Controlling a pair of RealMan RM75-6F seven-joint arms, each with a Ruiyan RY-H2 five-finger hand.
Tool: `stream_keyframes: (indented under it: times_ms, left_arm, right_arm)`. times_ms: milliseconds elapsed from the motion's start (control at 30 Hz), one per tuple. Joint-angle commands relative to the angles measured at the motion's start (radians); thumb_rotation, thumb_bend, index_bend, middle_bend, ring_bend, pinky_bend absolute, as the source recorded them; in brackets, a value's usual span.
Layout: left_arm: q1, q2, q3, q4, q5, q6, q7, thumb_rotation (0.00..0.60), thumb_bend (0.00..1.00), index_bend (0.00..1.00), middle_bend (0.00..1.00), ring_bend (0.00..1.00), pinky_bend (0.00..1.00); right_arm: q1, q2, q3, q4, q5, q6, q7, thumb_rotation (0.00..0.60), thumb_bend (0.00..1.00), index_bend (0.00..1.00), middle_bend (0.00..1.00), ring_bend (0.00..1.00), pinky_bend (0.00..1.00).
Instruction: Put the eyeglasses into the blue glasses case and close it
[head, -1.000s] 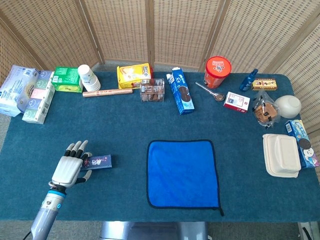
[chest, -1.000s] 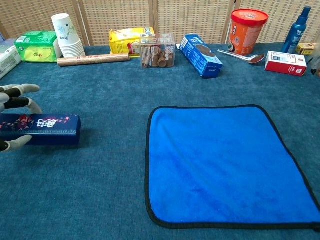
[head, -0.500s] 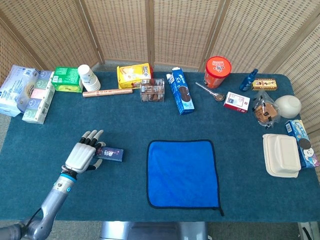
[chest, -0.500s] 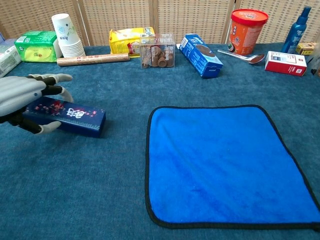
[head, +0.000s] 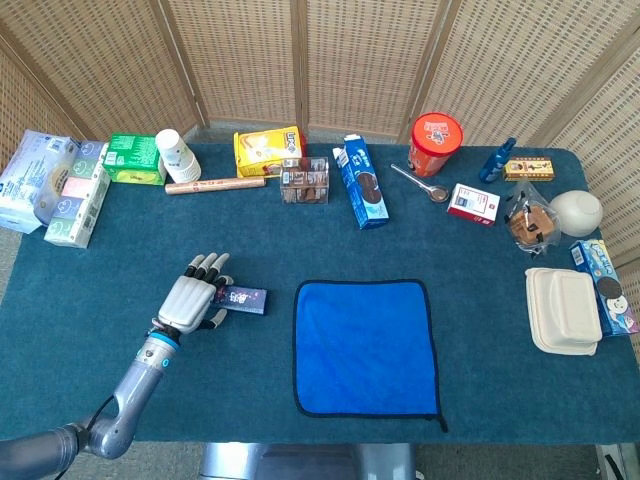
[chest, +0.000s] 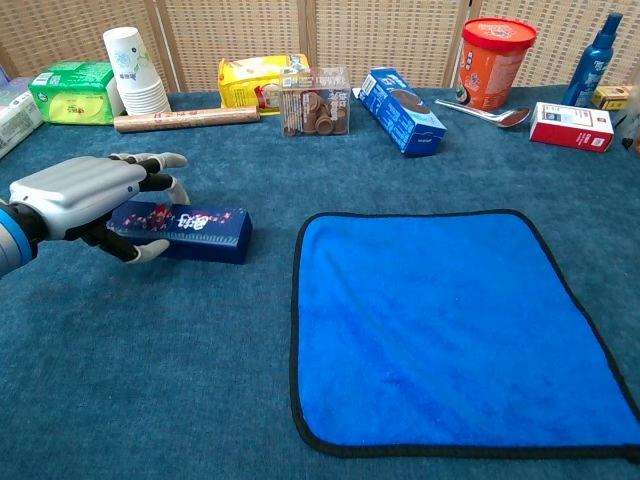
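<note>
Where the left arm reaches in from the lower left corner of the head view, the left hand (head: 192, 302) lies palm down over one end of the blue glasses case (head: 243, 299), fingers (chest: 150, 160) extended along its far side and thumb tucked against its near side, so the case is grasped at that end. The forearm runs diagonally up and to the right, and the wrist sits low over the counter (head: 100, 260). The case is a long, dark blue box with a printed pattern on its lid, lid shut, lying roughly level; its underside rests on the counter. Its free end points toward the blue cloth (head: 365, 347), which lies flat at the centre of the counter, just beside the case but apart from it. The right hand is visible in neither view. No eyeglasses can be identified in either view. Along the far edge stand a stack of paper cups (chest: 133, 72), a green packet (head: 135, 158), a yellow packet (chest: 262, 77), a blue carton (head: 361, 183) and a red tub (head: 436, 143). A white lidded container (head: 565, 310) sits at the right side.
</note>
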Motion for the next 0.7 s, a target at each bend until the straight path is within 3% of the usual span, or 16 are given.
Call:
stream_keyframes:
  times_ms: [33, 133, 433, 700]
  left_arm:
    - [-0.005, 0.0, -0.008, -0.011, -0.021, 0.0, 0.001, 0.489, 0.35, 0.07, 0.0, 0.0, 0.05]
    - [-0.005, 0.018, -0.007, -0.034, -0.036, 0.006, 0.012, 0.487, 0.35, 0.0, 0.0, 0.0, 0.04]
    - [0.033, 0.111, 0.016, -0.17, -0.048, 0.056, -0.016, 0.488, 0.35, 0.0, 0.0, 0.0, 0.02]
    - [0.139, 0.245, 0.091, -0.344, 0.03, 0.189, -0.095, 0.49, 0.35, 0.0, 0.0, 0.0, 0.03]
  right_arm:
    - [0.0, 0.0, 0.0, -0.002, 0.0, -0.001, -0.001, 0.342, 0.33, 0.0, 0.13, 0.0, 0.14]
    - [0.001, 0.001, 0.002, -0.004, 0.003, -0.004, -0.001, 0.341, 0.33, 0.0, 0.13, 0.0, 0.14]
    - [0.019, 0.004, 0.004, -0.018, -0.004, -0.029, -0.026, 0.342, 0.33, 0.0, 0.13, 0.0, 0.14]
    - [0.056, 0.017, 0.009, -0.057, -0.011, -0.075, -0.084, 0.34, 0.33, 0.0, 0.13, 0.0, 0.14]
